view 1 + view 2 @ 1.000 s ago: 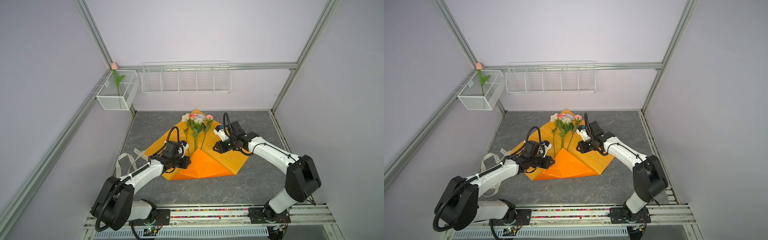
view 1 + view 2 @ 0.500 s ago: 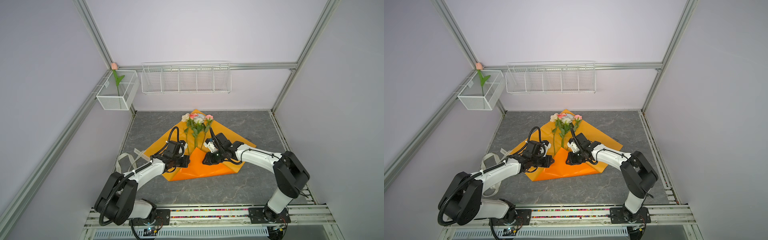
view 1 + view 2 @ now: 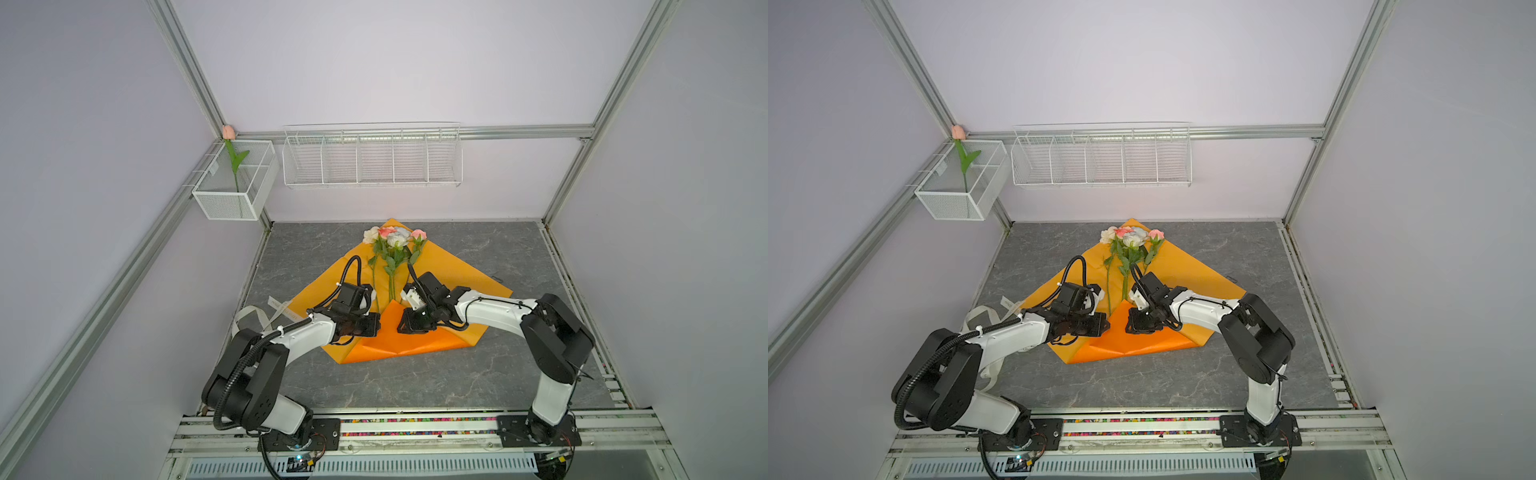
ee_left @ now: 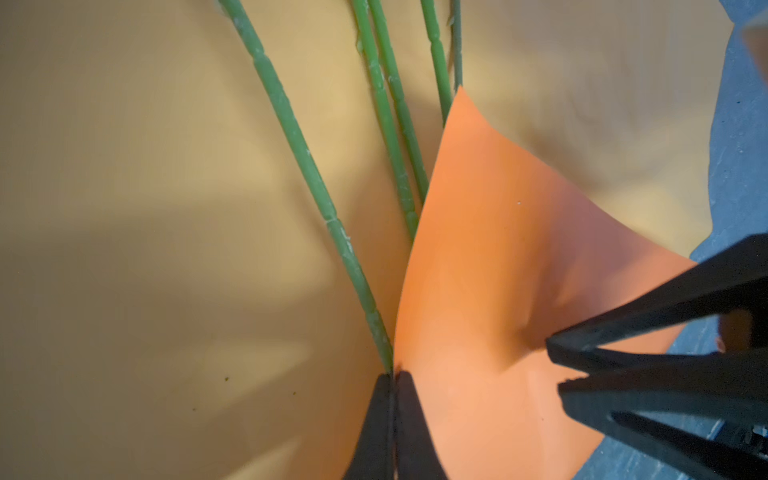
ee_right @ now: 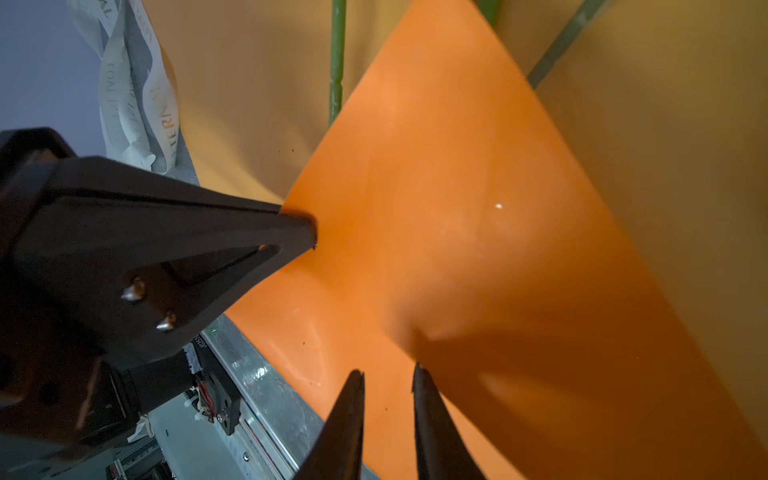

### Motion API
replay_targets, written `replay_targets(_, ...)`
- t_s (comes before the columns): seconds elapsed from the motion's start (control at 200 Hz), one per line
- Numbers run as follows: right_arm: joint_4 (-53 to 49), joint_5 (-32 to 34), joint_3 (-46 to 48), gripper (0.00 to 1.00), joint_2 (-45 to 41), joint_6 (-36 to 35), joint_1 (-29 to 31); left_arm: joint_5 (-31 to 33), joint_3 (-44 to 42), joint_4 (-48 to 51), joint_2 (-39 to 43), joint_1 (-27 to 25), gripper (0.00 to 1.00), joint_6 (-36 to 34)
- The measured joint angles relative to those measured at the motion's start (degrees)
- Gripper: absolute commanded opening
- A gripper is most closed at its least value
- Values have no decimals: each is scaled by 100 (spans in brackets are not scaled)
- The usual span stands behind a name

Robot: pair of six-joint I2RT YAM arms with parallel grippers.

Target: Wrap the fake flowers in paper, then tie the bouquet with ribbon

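**Item 1: bouquet of fake flowers** (image 3: 392,249). Small artificial roses in white, cream, pink and pale blue on green plastic stems (image 4: 307,166). It lies flat on item 2, heads toward the back edge of the table and stem ends toward the front. The stems are fanned apart, not gathered.

**Item 2: orange wrapping paper** (image 3: 453,278). One large sheet spread mid-way across the grey marbled table (image 3: 457,374). Its front corner is folded up as a brighter orange triangular flap (image 3: 395,340) over the stem ends. The two side corners lie flat.

**Item 3: left gripper** (image 4: 392,376). The jaws are fully closed, pinching the left edge of the flap where the outermost stem ends.

**Item 4: right gripper** (image 5: 388,372). The jaws stand a narrow gap apart, with the tips against the flap's face and dimpling it. Orange paper shows between them.

**Item 5: pale printed ribbon** (image 3: 259,316). It lies loose and looped near the left edge of the table, beside the paper and clear of the stems.

**Item 6: wall fittings.** A white mesh basket (image 3: 232,199) holds a single pink tulip (image 3: 232,158). Beside it hangs a white wire shelf (image 3: 374,158).

**Status, by judgement.** This is early wrapping, with only the bottom fold made. The side folds, gathering the stems and the ribbon tie all remain.
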State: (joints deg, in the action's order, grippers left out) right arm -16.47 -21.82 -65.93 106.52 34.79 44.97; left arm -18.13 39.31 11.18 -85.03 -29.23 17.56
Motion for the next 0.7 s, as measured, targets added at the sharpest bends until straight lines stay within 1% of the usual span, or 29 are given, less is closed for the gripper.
replay_targets(0.205, -26, 144, -46, 23, 289, 57, 31, 13, 22, 0, -9, 0, 8, 0)
replay_targets(0.235, -31, 157, -46, 23, 319, 66, 31, 11, 24, 2, -17, 0, 10, 0)
replay_targets(0.305, -59, 212, -46, 24, 350, 87, 37, 13, 57, 37, -63, 0, 16, 4)
replay_targets(0.355, -59, 236, -44, 24, 350, 101, 48, 20, 92, 85, -90, 0, 30, 57)
replay_targets(0.425, -61, 256, -46, 23, 350, 105, 61, 61, 162, 177, -103, 0, 31, 111)
replay_targets(0.485, -74, 282, -46, 23, 350, 105, 72, 103, 256, 315, -101, 0, 42, 149)
replay_targets(0.51, -83, 297, -48, 23, 350, 105, 76, 142, 310, 396, -87, 0, 44, 144)
replay_targets(0.59, -92, 315, -50, 23, 350, 103, 87, 289, 472, 715, 57, 0, 46, 256)
replay_targets(0.65, -116, 323, -68, 23, 358, 103, 90, 407, 564, 975, 343, 2, 46, 330)
replay_targets(0.68, -133, 330, -81, 23, 365, 103, 87, 439, 612, 1110, 540, 4, 45, 385)
replay_targets(0.7, -142, 332, -85, 23, 365, 103, 90, 442, 640, 1189, 678, 4, 43, 420)
